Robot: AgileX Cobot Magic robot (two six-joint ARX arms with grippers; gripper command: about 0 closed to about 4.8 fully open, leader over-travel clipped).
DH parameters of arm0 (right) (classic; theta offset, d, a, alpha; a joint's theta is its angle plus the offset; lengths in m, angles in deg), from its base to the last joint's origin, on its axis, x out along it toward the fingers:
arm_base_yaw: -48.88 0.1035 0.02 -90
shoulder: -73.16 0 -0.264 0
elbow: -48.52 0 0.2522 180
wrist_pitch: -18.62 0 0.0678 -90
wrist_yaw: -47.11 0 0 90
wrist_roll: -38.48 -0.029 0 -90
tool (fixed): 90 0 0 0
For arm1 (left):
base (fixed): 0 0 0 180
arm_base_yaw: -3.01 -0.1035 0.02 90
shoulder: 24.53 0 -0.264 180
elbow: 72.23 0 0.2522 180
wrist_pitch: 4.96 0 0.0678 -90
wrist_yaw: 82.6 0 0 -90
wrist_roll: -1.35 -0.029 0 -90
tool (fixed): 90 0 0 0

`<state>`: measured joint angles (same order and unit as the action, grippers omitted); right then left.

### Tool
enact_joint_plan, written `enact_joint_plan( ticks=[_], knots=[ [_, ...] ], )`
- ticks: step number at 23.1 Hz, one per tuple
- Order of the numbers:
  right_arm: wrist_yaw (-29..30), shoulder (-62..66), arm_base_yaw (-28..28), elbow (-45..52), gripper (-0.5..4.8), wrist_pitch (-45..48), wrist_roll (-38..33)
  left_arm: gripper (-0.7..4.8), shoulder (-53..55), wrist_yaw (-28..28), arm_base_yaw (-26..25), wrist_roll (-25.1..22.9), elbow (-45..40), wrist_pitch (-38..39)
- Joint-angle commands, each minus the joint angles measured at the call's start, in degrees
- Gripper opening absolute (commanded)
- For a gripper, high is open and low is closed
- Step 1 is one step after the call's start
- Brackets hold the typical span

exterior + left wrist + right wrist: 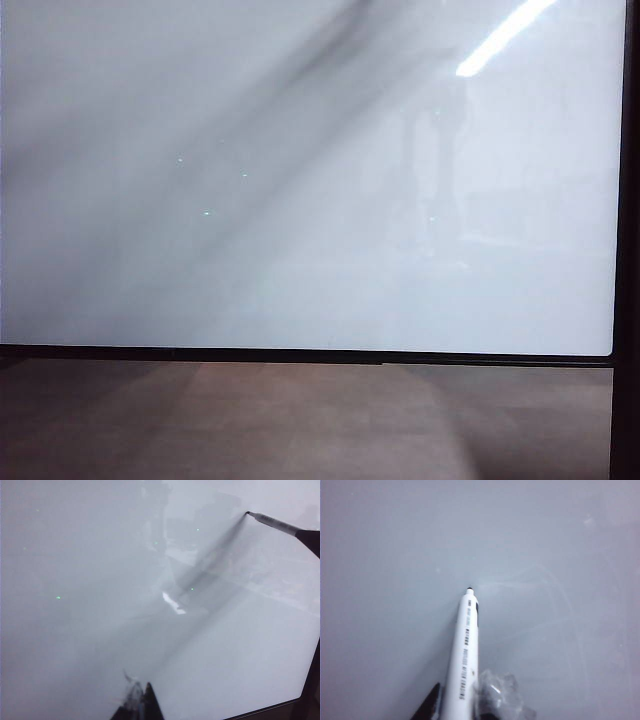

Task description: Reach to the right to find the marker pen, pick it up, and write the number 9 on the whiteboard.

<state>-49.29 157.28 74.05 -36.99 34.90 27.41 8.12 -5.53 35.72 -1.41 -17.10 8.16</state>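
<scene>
The large glossy white whiteboard (300, 200) with its thin black frame fills the exterior view from nine o'clock across to three, its face bare of any stroke, a ceiling light strip mirrored near one o'clock and brown-grey floor (300, 430) along six o'clock; neither arm shows there. In the left wrist view only the dark tips of the left pincer (142, 702) poke in at six o'clock, close together and with nothing visible between them, though how far they stand apart I cannot tell. Toward two o'clock in that view the slim white marker pen (272, 522) slants down to the board, its dark point meeting its own shadow, so it looks to be touching or just off the surface. The right wrist view alone shows the grip: the right pincer (457, 705) is clamped narrow on the pen's printed barrel at six o'clock, tip pointing to twelve. Picking up looks done and writing has not begun, since no number 9 is visible. The next move calls for light, steady contact and a small closed loop followed by a downward tail.
</scene>
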Motion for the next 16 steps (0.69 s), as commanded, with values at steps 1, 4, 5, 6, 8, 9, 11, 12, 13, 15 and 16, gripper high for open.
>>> enact_joint_plan(
  ticks=[1, 4, 5, 6, 8, 9, 11, 12, 13, 15, 16],
  knots=[
    [0.1, -0.1, 0.0, -0.3, -0.06, 1.7, 0.2, -0.05, 0.0, -0.1, 0.0, 0.2, 0.3, -0.8],
    [0.1, 0.0, 0.0, -0.3, -0.06, 1.7, 0.2, -0.05, 0.0, -0.1, 0.0, 0.2, 0.3, -0.8],
    [0.1, 0.1, 0.0, -0.3, -0.06, 1.7, 0.2, -0.05, 0.0, -0.1, 0.0, 0.2, 0.3, -0.8],
    [0.1, 0.1, 0.0, -0.3, -0.06, 1.7, 0.2, -0.05, 0.0, -0.1, 0.0, 0.2, 0.3, -0.8],
    [0.0, 0.2, 0.0, -0.3, -0.06, 1.5, 0.2, -0.05, 0.0, -0.1, 0.0, 0.2, 0.3, -0.9],
    [0.1, 0.2, 0.0, -0.3, -0.06, 1.4, 0.2, -0.05, 0.0, -0.1, 0.0, 0.2, 0.3, -1.1],
    [0.0, 0.2, 0.0, -0.3, -0.06, 0.9, 0.2, -0.05, 0.0, -0.1, 0.0, 0.2, 0.3, -1.7],
    [0.0, 0.2, 0.0, -0.3, -0.06, 0.4, 0.2, -0.05, 0.0, -0.1, 0.0, 0.2, 0.3, -1.9],
    [0.0, 0.2, 0.0, -0.3, -0.06, 0.0, 0.2, -0.05, 0.0, -0.1, 0.0, 0.2, 0.3, -1.9],
    [0.0, 0.2, 0.0, -0.3, -0.06, -1.1, 0.2, -0.05, 0.0, -0.1, 0.0, 0.2, 0.3, -1.9],
    [-0.1, 0.2, 0.0, -0.3, -0.06, -1.4, 0.2, -0.05, 0.0, -0.1, 0.0, 0.2, 0.3, -1.9]
  ],
)
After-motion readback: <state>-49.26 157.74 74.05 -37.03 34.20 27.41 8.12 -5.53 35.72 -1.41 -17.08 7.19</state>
